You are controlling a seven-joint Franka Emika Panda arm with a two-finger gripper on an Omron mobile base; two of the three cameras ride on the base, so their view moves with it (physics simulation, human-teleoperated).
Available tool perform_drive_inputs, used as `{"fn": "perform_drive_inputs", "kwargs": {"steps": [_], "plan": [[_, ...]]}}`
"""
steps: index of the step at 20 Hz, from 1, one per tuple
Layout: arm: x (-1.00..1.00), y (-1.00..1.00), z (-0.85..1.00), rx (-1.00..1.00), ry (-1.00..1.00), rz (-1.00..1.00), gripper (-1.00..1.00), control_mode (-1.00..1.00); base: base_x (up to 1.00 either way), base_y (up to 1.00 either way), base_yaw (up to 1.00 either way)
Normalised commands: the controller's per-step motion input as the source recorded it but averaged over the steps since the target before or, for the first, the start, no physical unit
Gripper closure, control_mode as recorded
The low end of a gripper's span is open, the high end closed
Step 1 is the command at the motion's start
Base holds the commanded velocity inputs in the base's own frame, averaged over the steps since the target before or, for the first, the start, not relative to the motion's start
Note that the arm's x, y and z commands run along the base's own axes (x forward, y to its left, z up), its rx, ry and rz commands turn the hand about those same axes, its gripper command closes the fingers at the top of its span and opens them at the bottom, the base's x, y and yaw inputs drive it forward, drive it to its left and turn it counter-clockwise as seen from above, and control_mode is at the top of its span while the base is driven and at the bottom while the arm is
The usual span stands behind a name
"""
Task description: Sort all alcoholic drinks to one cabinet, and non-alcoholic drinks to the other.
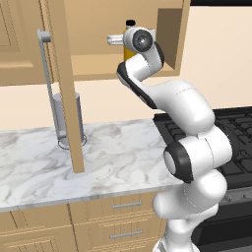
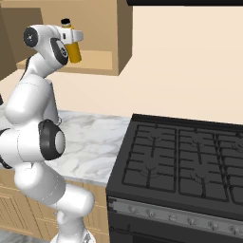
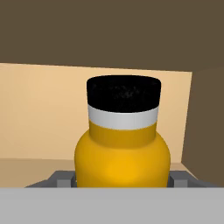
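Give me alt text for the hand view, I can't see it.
An orange bottle with a black cap and white collar stands upright between the gripper jaws, which sit on either side of its body. Behind it is the tan inside of an open cabinet.

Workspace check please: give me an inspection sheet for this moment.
Surface: marble counter, bare in front.
Job's things: orange bottle, black cap, upright at the open narrow cabinet.
Clutter: grey cylindrical holder on the counter behind the cabinet door.
Grippers: gripper closed around the orange bottle's body, raised at shelf height.
Cables: nothing seen.
Surroundings: black stove beside the counter; drawers below.
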Motion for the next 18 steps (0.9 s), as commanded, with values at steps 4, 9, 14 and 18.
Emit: {"fn": "perform_drive_inputs", "kwargs": {"steps": [4,9,14,18], "plan": [[0.26,0.00,0.00,0.00,0.00,0.00,1.00,-1.00,0.00,0.00,0.00],[0.24,0.00,0.00,0.01,0.00,0.00,1.00,-1.00,0.00,0.00,0.00],[0.24,0.00,0.00,0.01,0.00,0.00,1.00,-1.00,0.00,0.00,0.00],[0.26,0.00,0.00,0.00,0.00,0.00,1.00,-1.00,0.00,0.00,0.00]]}}
